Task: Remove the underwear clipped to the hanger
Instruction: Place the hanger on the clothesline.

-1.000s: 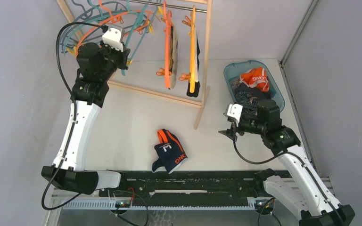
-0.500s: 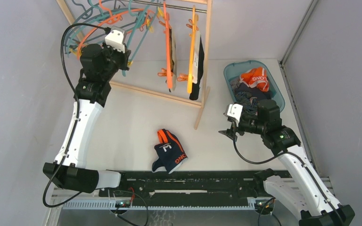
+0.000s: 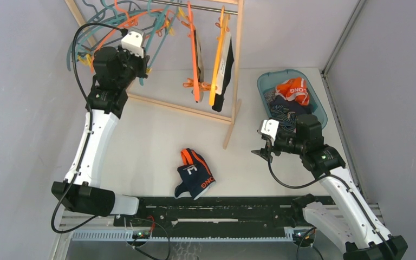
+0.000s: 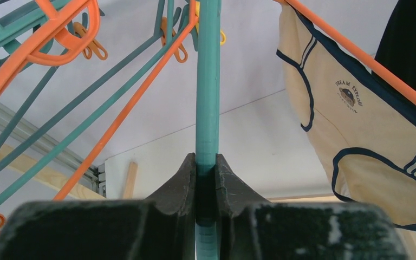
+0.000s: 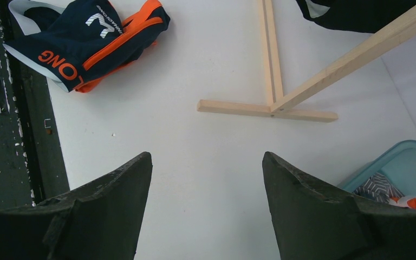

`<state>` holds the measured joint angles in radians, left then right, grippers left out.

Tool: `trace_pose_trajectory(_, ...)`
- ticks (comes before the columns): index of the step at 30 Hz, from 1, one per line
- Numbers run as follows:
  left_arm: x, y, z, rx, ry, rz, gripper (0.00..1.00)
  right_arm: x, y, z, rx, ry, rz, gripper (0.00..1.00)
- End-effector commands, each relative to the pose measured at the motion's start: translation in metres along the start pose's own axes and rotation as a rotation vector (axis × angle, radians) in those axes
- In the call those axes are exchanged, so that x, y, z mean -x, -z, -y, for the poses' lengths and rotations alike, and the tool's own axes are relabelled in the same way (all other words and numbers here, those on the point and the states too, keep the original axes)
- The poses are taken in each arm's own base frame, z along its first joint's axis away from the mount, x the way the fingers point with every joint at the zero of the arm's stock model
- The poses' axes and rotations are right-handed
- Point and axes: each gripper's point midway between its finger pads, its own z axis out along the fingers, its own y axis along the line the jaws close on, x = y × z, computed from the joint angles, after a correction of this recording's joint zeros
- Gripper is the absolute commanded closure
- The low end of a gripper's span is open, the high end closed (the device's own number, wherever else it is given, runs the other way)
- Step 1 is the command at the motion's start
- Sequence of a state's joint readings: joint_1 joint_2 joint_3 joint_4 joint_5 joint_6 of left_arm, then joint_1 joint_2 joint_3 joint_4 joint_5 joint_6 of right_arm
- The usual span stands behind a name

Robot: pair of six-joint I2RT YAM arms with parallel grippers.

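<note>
Pinching a teal hanger [image 4: 208, 97], the left claw [image 4: 206, 158] probably means to clear it from the clipped beige briefs [image 4: 352, 130]; the right claw [image 5: 206, 157] waits spread, empty, over the worktop [image 5: 195, 54].

Bright, even light casts soft shadows (top view sharp); the left gripper [image 4: 206, 161] looks slightly blurred.

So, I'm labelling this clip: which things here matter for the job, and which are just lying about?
Job: beige briefs and black briefs hanging on hangers; teal hanger in the left gripper.
Lying about: navy-orange briefs on the table; blue basket; wooden rack.
</note>
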<state>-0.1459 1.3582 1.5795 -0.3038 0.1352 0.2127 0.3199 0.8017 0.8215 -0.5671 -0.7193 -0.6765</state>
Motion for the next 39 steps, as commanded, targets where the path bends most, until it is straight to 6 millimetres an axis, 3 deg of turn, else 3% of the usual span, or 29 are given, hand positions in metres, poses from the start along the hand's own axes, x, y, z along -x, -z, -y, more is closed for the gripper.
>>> trace_pose_trajectory(1, 0.023, 0.005, -0.008, 0.015, -0.016, 0.042, 0.82, 0.008, 0.001, 0.005, -0.013, 0.035, 0.031, 0.26)
trace_pose_trajectory(16, 0.016, 0.039, -0.009, 0.042, -0.074, 0.022, 0.44, 0.008, 0.001, 0.003, -0.007, 0.035, 0.031, 0.26)
trace_pose_trajectory(24, 0.011, 0.077, -0.021, 0.124, -0.155, 0.009, 0.19, 0.007, 0.000, 0.004, -0.008, 0.029, 0.029, 0.26)
trace_pose_trajectory(28, 0.007, 0.104, -0.013, 0.092, -0.192, -0.020, 0.07, 0.008, 0.000, 0.006, -0.015, 0.020, 0.030, 0.26)
trace_pose_trajectory(32, -0.019, 0.131, 0.010, -0.022, -0.204, -0.115, 0.05, 0.008, -0.001, 0.010, -0.034, 0.000, 0.028, 0.25)
trace_pose_trajectory(39, -0.093, 0.175, 0.062, -0.315, -0.257, -0.303, 0.05, 0.008, -0.001, 0.031, -0.139, -0.064, 0.017, 0.21)
